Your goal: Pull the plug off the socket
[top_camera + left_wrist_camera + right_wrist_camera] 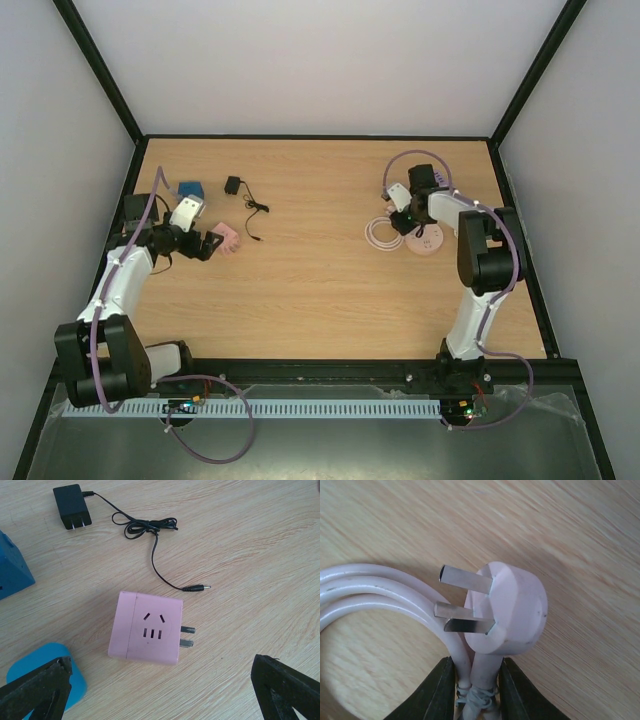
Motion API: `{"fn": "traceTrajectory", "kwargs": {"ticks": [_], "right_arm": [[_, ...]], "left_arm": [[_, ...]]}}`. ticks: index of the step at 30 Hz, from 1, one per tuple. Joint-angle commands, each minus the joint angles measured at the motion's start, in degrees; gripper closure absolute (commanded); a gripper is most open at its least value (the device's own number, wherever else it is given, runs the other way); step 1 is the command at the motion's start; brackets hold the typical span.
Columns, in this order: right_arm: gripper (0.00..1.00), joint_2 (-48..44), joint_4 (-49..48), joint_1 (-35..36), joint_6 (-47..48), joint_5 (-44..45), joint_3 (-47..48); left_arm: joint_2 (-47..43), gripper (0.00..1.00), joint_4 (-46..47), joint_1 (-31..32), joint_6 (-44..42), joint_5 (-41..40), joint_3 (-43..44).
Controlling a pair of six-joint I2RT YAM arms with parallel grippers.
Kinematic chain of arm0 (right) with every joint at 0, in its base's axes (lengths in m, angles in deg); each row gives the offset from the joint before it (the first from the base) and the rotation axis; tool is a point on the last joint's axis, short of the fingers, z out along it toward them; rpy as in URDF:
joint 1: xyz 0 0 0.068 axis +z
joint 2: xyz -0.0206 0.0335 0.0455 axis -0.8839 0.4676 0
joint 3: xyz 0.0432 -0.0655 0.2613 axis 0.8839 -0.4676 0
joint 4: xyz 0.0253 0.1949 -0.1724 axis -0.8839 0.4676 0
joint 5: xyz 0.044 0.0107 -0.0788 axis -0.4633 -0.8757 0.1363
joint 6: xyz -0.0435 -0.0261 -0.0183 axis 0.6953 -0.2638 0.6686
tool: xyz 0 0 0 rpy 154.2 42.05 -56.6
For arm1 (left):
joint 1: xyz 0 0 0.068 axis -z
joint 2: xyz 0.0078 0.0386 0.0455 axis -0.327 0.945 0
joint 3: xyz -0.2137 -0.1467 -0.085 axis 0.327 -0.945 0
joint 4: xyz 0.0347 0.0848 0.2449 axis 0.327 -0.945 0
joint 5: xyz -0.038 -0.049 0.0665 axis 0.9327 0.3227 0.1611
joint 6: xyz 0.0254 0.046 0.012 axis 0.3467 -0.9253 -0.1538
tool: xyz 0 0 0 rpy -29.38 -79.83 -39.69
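Observation:
A pink socket cube (147, 628) lies on the wooden table with its slots facing up and two metal prongs sticking out of its right side. It also shows in the top view (229, 238). My left gripper (160, 695) is open just above and near it, one finger on each side, touching nothing. My right gripper (477, 690) is shut on the cord just below the pink plug (512, 610). The plug's three prongs are bare and free in the air. In the top view the right gripper (405, 215) is over the coiled pink cord (380, 235).
A black adapter (72, 513) with a thin black cable (150, 527) lies beyond the socket cube. Blue pieces lie at the left (12, 565) and under the left finger (47, 662). A round pink base (425, 241) sits by the right arm.

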Motion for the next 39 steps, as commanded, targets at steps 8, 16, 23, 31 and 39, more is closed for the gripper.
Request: {"fn": "traceTrajectory", "kwargs": {"ticks": [8, 16, 23, 31, 39], "right_arm": [[0.56, -4.33, 2.79, -2.74, -3.93, -2.94, 3.34], [0.25, -7.92, 8.52, -2.91, -5.74, -7.08, 11.67], [0.07, -9.25, 11.81, -6.34, -10.73, -14.33, 22.03], [0.02, -13.59, 6.86, -15.35, -18.88, -22.94, 23.89], [0.02, -20.02, -5.72, -25.80, -24.59, -28.45, 7.79]], "left_arm": [[5.17, 0.00, -1.11, -0.34, 2.39, 0.95, 6.54], [10.61, 0.00, -3.81, -0.92, 6.07, 1.20, 18.30], [19.32, 0.00, -9.28, -4.48, 13.22, 1.72, 36.97], [23.85, 0.00, -7.89, -13.59, 21.33, 4.11, 45.03], [21.00, 0.00, -6.44, -16.73, 16.98, 1.12, 35.85]]}}
